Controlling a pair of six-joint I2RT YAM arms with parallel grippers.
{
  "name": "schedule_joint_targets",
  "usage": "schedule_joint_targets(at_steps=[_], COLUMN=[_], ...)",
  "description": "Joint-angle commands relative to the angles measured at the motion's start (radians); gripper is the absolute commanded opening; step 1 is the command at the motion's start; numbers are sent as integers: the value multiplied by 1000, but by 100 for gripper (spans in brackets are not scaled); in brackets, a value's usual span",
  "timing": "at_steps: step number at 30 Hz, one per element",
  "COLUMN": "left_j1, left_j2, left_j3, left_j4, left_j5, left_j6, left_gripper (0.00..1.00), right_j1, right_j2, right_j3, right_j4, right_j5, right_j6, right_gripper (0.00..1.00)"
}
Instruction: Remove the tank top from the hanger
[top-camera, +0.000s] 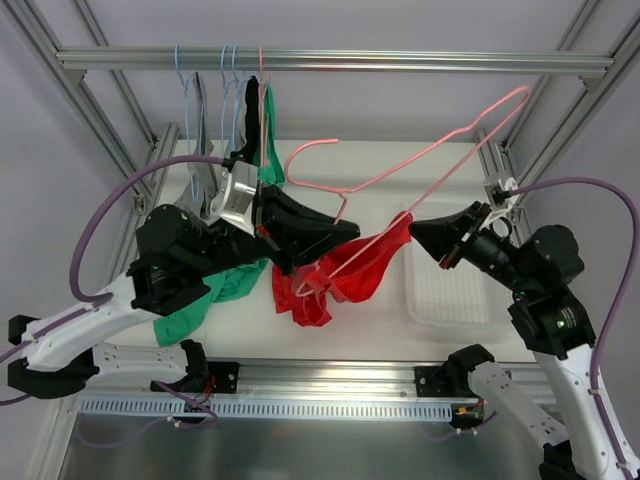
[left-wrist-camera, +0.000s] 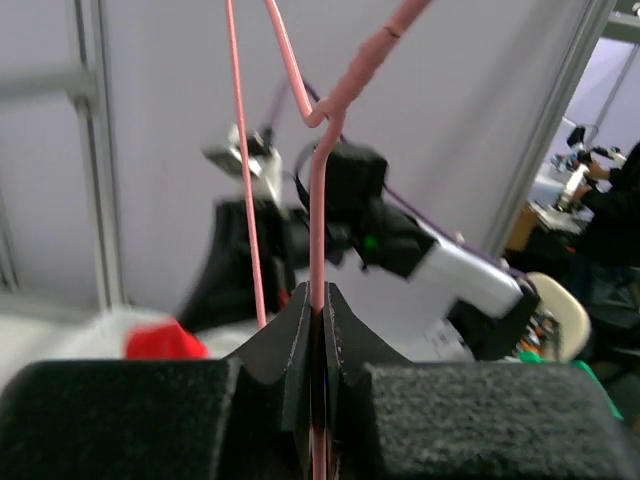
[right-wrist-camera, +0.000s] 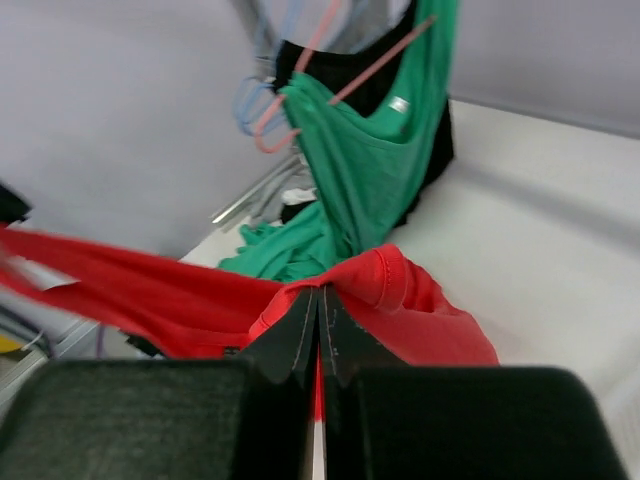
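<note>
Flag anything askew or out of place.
The pink hanger is off the rail, held tilted in mid-air by the left fingers. The red tank top hangs bunched at its lower end, pinched by the right fingers.

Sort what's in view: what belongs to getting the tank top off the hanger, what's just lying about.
In the job: red tank top, pink hanger, left gripper clamping the hanger, right gripper pinching the top.
Lying about: green top, black garment, white tray.

Bright, even light; blurred wrist-view backgrounds
</note>
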Motion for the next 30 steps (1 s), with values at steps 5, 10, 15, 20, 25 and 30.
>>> schedule_joint_targets(at_steps=[5, 10, 15, 20, 25, 30], left_j1=[-11, -11, -13, -14, -14, -14], left_j2=[156, 231, 125, -62, -173, -7], left_j3=[-41, -96, -116, -397, -445, -224], left_j4=[746, 917, 574, 318, 0, -230], left_j5=[-158, -298, -471, -709, -830, -896], left_j6=[258, 404, 298, 15, -145, -193], left_gripper=[0, 0, 0, 0, 0, 0], right_j1=[6, 81, 173, 259, 267, 265], right_j2=[-56, -24, 43, 100, 109, 115], right_j3=[-5, -123, -253, -322, -324, -249], right_j4=[101, 112, 9, 17, -9, -115], right_j5=[-293, -333, -72, 101, 254, 380], right_j6=[159, 160, 83, 80, 78, 81], right_gripper=[0, 0, 0, 25, 99, 100])
